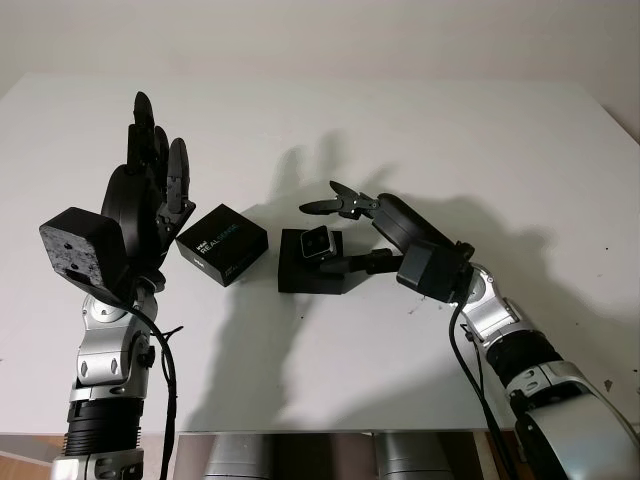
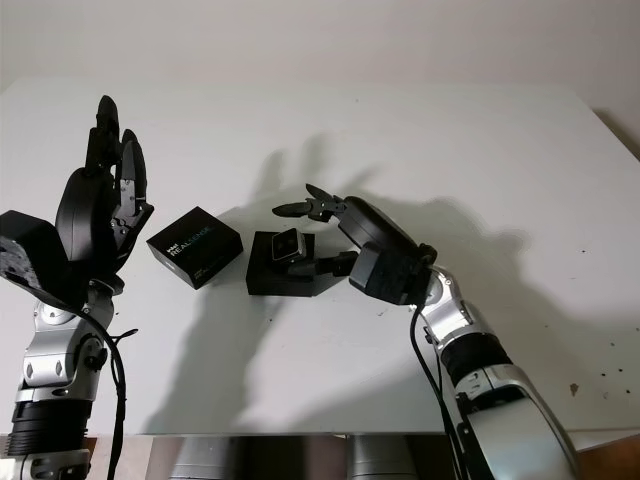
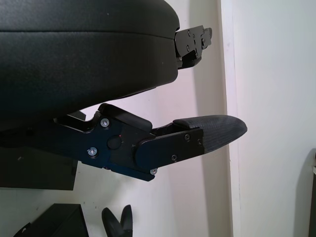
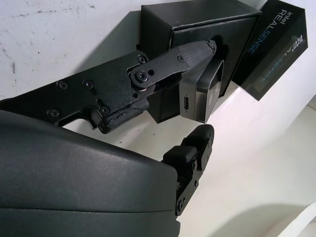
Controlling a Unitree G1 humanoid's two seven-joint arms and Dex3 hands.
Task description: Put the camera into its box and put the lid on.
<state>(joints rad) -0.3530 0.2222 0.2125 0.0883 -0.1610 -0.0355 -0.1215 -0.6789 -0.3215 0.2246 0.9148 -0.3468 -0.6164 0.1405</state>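
Reaching in from the desk's near right, right hand [image 1: 335, 235] open around the camera [image 1: 317, 242], not gripping it. Camera sitting in the open black box [image 1: 318, 272] near the desk's [image 1: 420, 120] middle, lens face tilting up toward the near edge, long axis running roughly left to right. Lid [image 1: 222, 243] lying just beside the box's left, lettering up. Left hand [image 1: 150, 180] hanging open above the desk's near left, holding nothing.

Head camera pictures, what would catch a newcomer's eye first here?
At the table's middle, the right robot hand reaches around a small silver camera sitting in its open black box. Beside it lies the black RealSense lid, and the left robot hand stands raised, open, at the left.
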